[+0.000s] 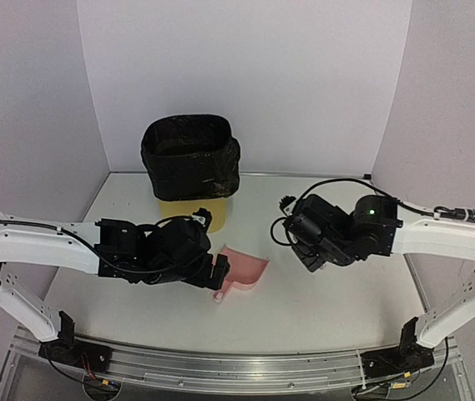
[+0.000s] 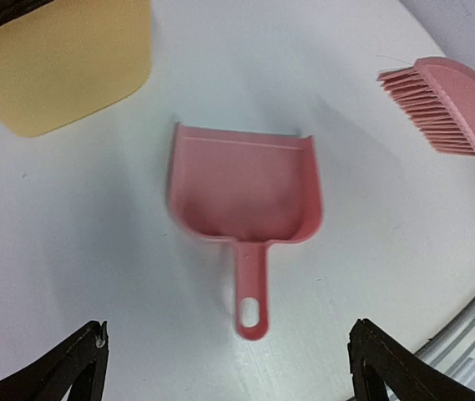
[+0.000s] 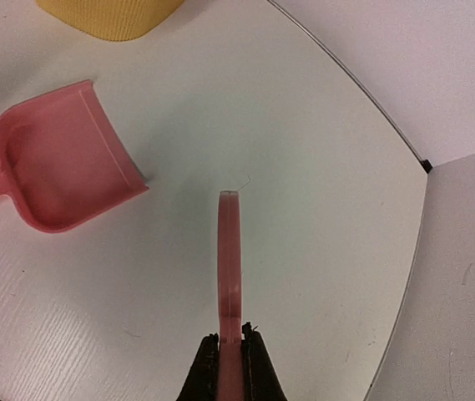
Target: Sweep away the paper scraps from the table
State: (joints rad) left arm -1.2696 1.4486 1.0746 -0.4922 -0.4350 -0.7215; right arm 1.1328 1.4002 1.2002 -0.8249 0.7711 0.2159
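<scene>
No paper scraps show on the white table (image 1: 329, 301) in any view. The pink dustpan (image 1: 244, 269) lies flat and empty near the table's middle. In the left wrist view the dustpan (image 2: 245, 188) has its handle pointing at my left gripper (image 2: 229, 380). That gripper is open and empty, with its jaws wide on either side, just short of the handle. My right gripper (image 3: 230, 355) is shut on the pink hand brush (image 3: 229, 259), seen edge-on above the table, right of the dustpan (image 3: 62, 159). The brush's bristles show in the left wrist view (image 2: 450, 104).
A yellow bin lined with a black bag (image 1: 191, 154) stands at the back, just behind the dustpan. Its yellow base shows in the left wrist view (image 2: 62, 63) and the right wrist view (image 3: 108, 12). White walls close in the table. An aluminium rail (image 1: 245, 368) runs along the front.
</scene>
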